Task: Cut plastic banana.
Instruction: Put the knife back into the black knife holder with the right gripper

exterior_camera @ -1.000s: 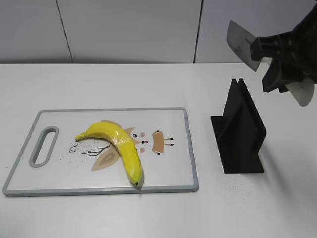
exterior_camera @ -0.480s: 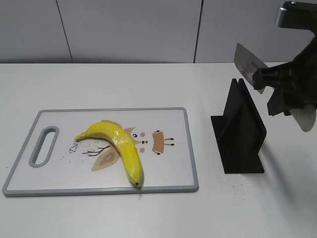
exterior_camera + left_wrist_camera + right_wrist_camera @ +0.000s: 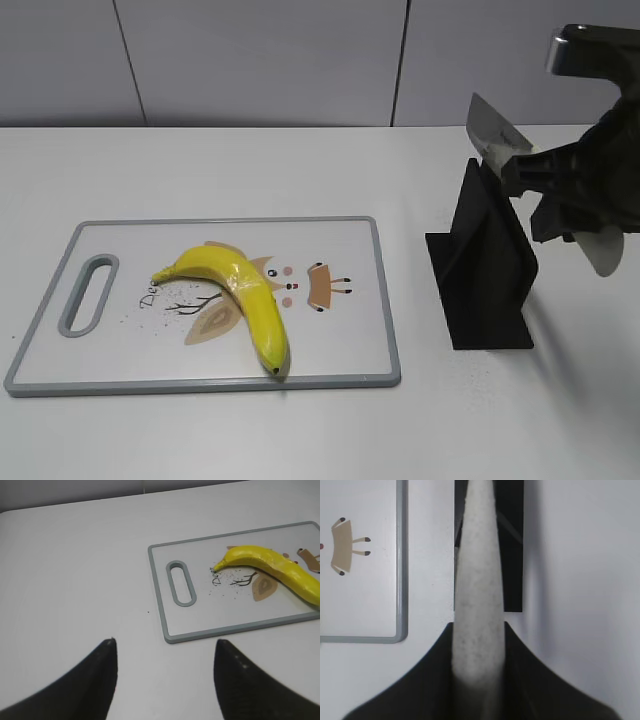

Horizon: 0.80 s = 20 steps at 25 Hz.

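A yellow plastic banana (image 3: 240,290) lies whole on a white cutting board with a grey rim (image 3: 340,340). It also shows in the left wrist view (image 3: 270,562), on the same board (image 3: 200,615). My right gripper (image 3: 560,190) is shut on a grey knife (image 3: 490,128), held tilted just above the top of the black knife stand (image 3: 490,270). In the right wrist view the knife (image 3: 477,590) sits between the jaws (image 3: 479,630), over the stand (image 3: 512,540). My left gripper (image 3: 165,650) is open and empty above bare table, left of the board.
The board has a handle slot (image 3: 88,293) at its left end and cartoon prints in the middle. The white table runs back to a grey wall. The stand is right of the board with a gap between them.
My right gripper has come down and a little left with the knife, which now hangs close over the top of the stand. The banana and board have not moved.
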{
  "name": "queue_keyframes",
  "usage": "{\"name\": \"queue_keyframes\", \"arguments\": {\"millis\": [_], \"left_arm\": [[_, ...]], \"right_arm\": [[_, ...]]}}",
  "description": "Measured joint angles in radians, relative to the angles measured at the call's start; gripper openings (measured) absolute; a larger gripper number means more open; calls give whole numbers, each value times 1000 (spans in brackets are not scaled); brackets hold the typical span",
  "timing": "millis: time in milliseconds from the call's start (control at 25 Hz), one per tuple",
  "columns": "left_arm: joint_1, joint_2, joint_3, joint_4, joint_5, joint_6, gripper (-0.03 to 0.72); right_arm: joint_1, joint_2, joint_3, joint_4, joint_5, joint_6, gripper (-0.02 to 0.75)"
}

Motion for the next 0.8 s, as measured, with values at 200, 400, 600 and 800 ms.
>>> {"name": "queue_keyframes", "arguments": {"millis": [200, 400, 600, 800], "left_arm": [[0, 0, 0, 0, 0, 0, 588], [0, 0, 0, 0, 0, 0, 588], [0, 0, 0, 0, 0, 0, 588], [0, 0, 0, 0, 0, 0, 588]], "right_arm": [[0, 72, 0, -1, -2, 0, 167], [0, 125, 0, 31, 2, 2, 167], [0, 130, 0, 87, 23, 0, 179], [0, 130, 0, 107, 78, -18, 439]]}}
